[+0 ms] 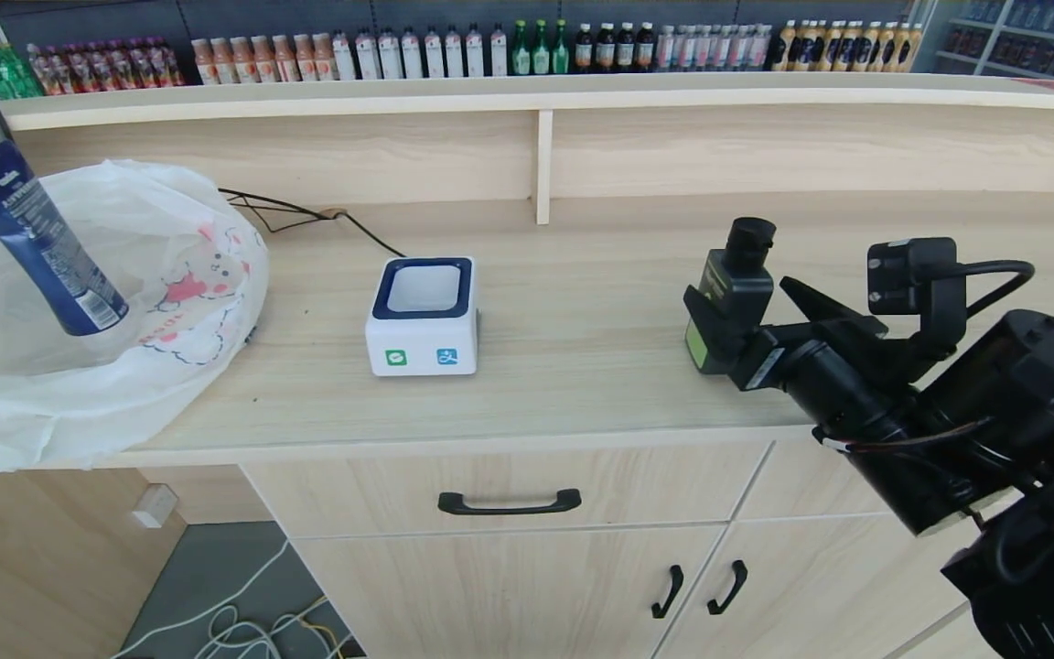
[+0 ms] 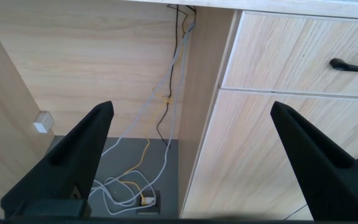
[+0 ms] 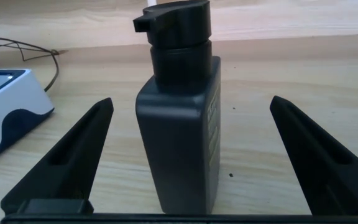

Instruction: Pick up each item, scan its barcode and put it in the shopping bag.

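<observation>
Smack between the right gripper's (image 3: 191, 102) wide-open fingers (image 3: 73, 155) stands the black pump bottle (image 3: 178, 149), upright on the counter (image 3: 291, 68), not pinched yet, so this arm's clearly nearer than the left gripper (image 2: 191, 106).

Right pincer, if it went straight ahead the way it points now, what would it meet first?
Most likely the black pump bottle, which stands upright on the counter inside the open right pincer. The white scanner sits off to the side, seemingly out of that line.
</observation>
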